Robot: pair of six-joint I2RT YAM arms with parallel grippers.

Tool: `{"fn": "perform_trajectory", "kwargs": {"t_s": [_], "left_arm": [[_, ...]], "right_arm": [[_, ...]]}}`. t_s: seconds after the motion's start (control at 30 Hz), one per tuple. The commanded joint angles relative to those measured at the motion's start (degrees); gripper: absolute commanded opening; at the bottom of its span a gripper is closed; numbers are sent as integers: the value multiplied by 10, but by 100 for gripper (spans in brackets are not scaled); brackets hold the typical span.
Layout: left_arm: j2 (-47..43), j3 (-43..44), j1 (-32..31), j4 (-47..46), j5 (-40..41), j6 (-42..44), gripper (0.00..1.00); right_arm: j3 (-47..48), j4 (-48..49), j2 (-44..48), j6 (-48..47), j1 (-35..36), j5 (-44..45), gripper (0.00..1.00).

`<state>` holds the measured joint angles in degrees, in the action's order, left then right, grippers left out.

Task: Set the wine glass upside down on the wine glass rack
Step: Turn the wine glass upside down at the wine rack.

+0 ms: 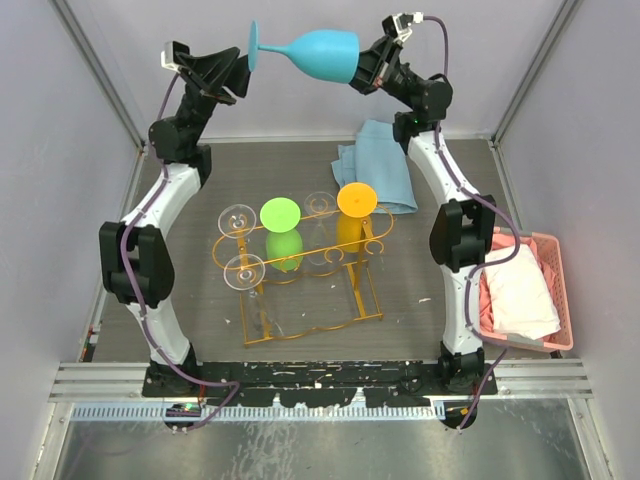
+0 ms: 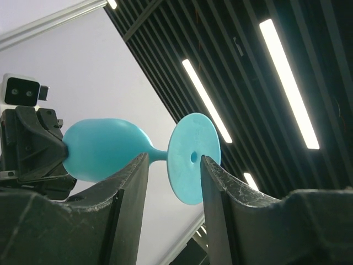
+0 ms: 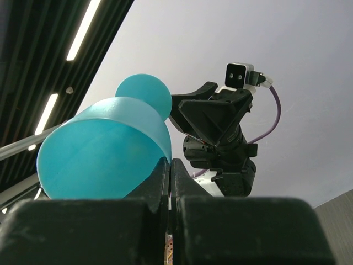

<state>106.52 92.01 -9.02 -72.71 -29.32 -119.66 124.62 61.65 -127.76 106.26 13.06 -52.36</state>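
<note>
Nearest, the orange-gold wire wine glass rack (image 1: 305, 262) stands on the counter (image 1: 200, 180), with other glasses (image 1: 280, 214) hanging from it upside down. High above and beyond it, my right fingers (image 3: 157, 193) pinch the bowl wall of the opaque turquoise wine glass (image 1: 320, 52), which is held sideways in the air. My left fingers (image 2: 132, 187) stand spread on either side of its foot, gripping nothing. It looks light, stiff and slick, probably plastic. The thin stem seems the safest place to hold it.

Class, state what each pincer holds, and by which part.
Right pincer holds the blue wine glass by its bowl rim; left pincer is open, holding nothing.
</note>
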Motion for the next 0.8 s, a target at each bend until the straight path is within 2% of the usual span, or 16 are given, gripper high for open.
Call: {"fn": "perform_trajectory", "kwargs": {"t_s": [0.0,0.13,0.6,0.77], "left_arm": [[-42,1,-4,-47,13,-175,43],[-48,-4,-9,-54,20,-180,35],[-68,-29,-21,-92,64,-207,35],[-78,-32,-22,-92,63,-207,28]], "right_arm": [[67,41,-5,22,15,23,1],[78,39,-13,23,23,31,1],[84,39,-20,24,35,33,1],[83,35,-20,20,35,37,1]]}}
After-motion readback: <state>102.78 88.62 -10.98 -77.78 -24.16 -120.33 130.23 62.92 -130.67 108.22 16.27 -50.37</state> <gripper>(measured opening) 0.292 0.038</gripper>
